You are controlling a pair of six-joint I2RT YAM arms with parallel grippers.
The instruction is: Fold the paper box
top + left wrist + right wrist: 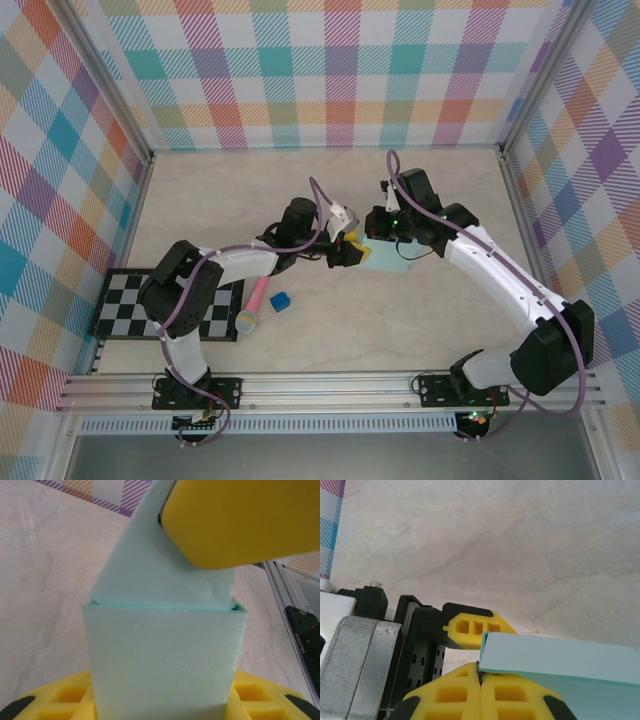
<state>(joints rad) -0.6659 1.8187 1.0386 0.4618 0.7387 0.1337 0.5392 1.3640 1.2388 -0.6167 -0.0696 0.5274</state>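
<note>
Left gripper: clamped on paper box, mid-table | right gripper: closed, empty, tips against raised flap | step: likely closing the top flap | next: press flap down and tuck it in, without crushing the walls

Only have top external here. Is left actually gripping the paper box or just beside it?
Observer: Gripping. Left wrist shows the paper box standing between the fingers of the left gripper.
Operator: Right gripper open?
Observer: No. Right wrist shows the right gripper shut, fingertips together at the box's corner.
Operator: Top flap down?
Observer: Not yet. Left wrist shows the flap raised and slanting, a yellow finger against it.
</note>
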